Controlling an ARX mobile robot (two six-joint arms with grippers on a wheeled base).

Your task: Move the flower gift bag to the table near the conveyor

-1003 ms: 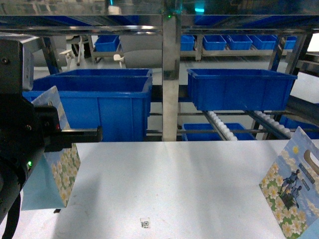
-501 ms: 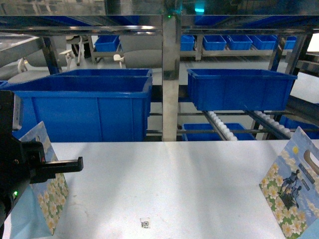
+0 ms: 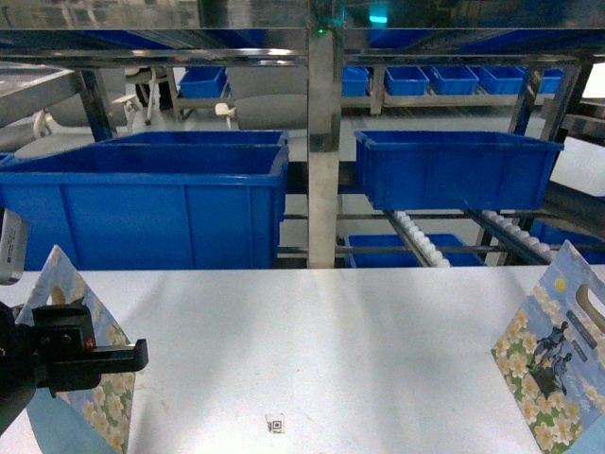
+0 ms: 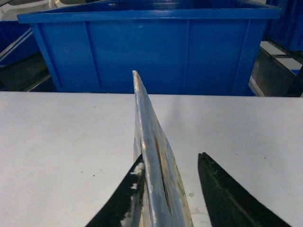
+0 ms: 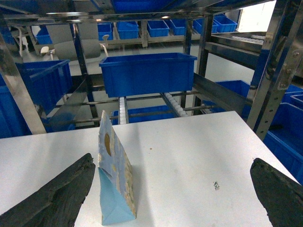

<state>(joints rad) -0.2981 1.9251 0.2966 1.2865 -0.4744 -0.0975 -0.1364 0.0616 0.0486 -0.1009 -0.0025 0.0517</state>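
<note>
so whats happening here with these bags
The left gripper has its jaws on either side of the top edge of a flower gift bag at the left end of the table; one jaw touches the bag, the other stands apart. A second flower bag stands at the right end, with the right gripper wide open and holding nothing. The conveyor and blue bins sit behind.
</note>
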